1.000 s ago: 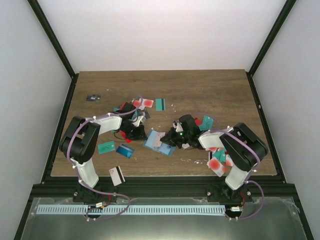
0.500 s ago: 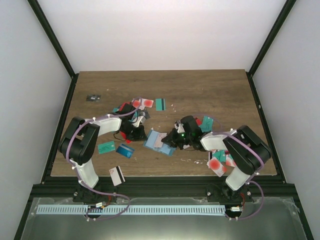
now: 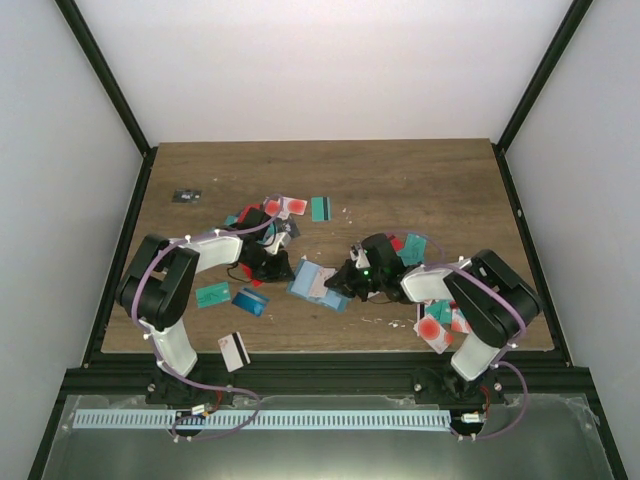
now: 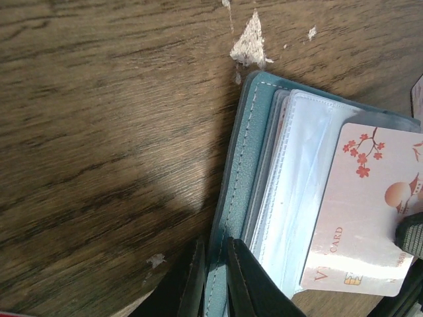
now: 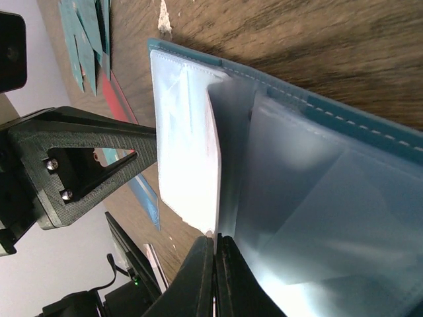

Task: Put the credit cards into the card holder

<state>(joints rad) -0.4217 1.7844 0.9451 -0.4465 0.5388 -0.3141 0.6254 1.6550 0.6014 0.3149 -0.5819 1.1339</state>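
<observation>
The card holder [image 3: 312,280] lies open mid-table, teal outside with clear pockets [image 4: 297,191]. My left gripper [image 3: 283,268] is shut on its teal cover edge [image 4: 231,198], one finger on each side of it [image 4: 215,254]. My right gripper [image 3: 342,284] is shut on a white credit card with red blossoms [image 4: 367,205], seen edge-on in the right wrist view [image 5: 192,145] just past the jaws [image 5: 215,241]. The card's far end lies against the clear pockets [image 5: 317,198]; I cannot tell whether it is inside one.
Loose credit cards lie around: teal [image 3: 212,294] and blue [image 3: 250,301] at the left, a striped white one [image 3: 234,349] at the front edge, a cluster at the back [image 3: 290,206], a pile under the right arm [image 3: 438,322]. A small dark object [image 3: 186,195] lies far left.
My right gripper has hardly moved with the card. The left gripper has kept its hold in place.
</observation>
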